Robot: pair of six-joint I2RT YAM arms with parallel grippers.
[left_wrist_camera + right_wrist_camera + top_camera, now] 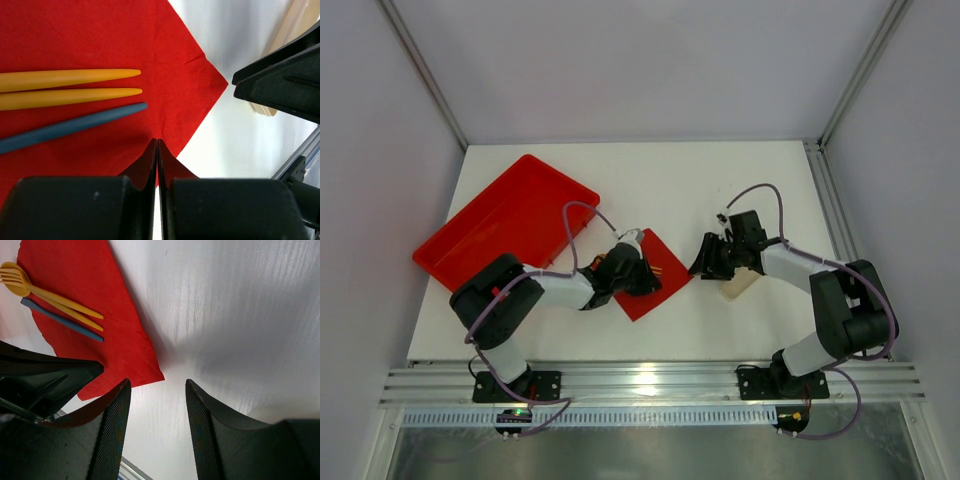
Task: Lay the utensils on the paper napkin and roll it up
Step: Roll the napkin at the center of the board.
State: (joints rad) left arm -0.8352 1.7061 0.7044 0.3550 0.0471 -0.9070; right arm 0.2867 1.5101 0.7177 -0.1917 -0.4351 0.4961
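Watching from the overhead camera, I have the paper napkin (660,288) lying flat on the white tabletop (700,190) between the two arms, turned like a diamond. The red tray (505,220) sits well apart at the back left.

The utensils (75,96) are on the napkin: two yellow pieces side by side and a blue-grey one (75,125) just beside them, angled slightly. Their tapered handle ends point toward one napkin corner. From the right wrist camera I can make out that one yellow piece is a fork (14,276), with its head right at the napkin's edge.

My left hand (157,143) is down at the napkin's near edge, close to the handle ends. Its fingers are pressed together with no gap showing. I cannot tell whether any paper is caught between them.

My right hand (157,385) is spread, with the napkin's red corner showing between its fingers. It hangs just beside the napkin's corner, not touching the paper as far as I can see. The two hands face each other across that corner.

A pale cream object (742,287) lies on the tabletop by the right hand, partly hidden by it. I cannot make out what it is.
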